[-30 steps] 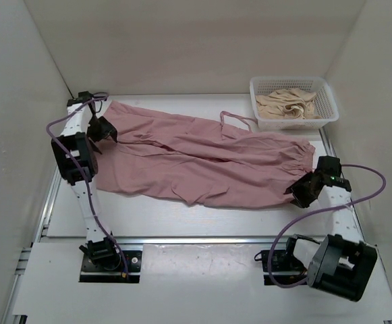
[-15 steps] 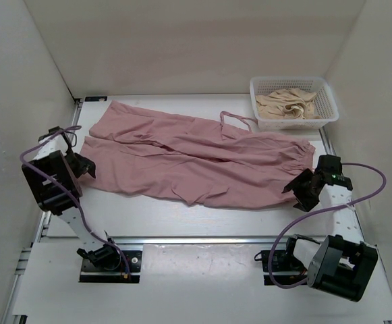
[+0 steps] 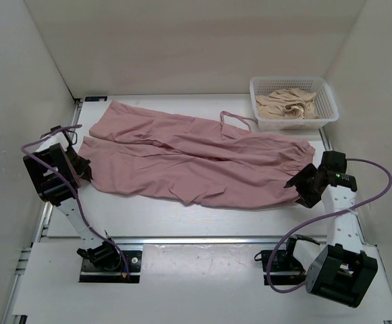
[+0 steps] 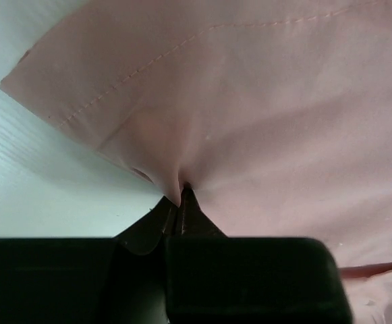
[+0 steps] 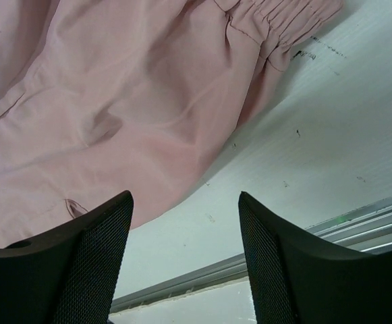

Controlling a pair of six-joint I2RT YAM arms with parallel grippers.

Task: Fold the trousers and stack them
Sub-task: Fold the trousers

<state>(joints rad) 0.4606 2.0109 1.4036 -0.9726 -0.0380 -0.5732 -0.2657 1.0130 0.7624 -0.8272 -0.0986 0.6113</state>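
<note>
While the trousers lie unfolded, the step in hand looks like taking hold of both ends for the first fold, and only one end is secured. Nearest, on the left, the left gripper is clenched on the cuff end of the closer leg, the thin pink fabric puckering into its pinched jaws just inside the stitched hem. On the right, the right gripper hangs with its jaws spread and nothing between them, low over the table where the cloth's near edge ends, just beside the gathered waistband. Beyond the two grippers the trousers span the table, cuffs at the left and waistband at the right, the legs side by side with loose wrinkles between them. A loop of drawstring trails off the far edge. Farthest back, at the right corner, a white basket holds a crumpled beige cloth. The next move probably calls for the right jaws to settle onto the waistband's near corner and close. Then both arms could lift together and carry the near edge across, keeping the soft cloth taut enough not to sag or bunch.
</note>
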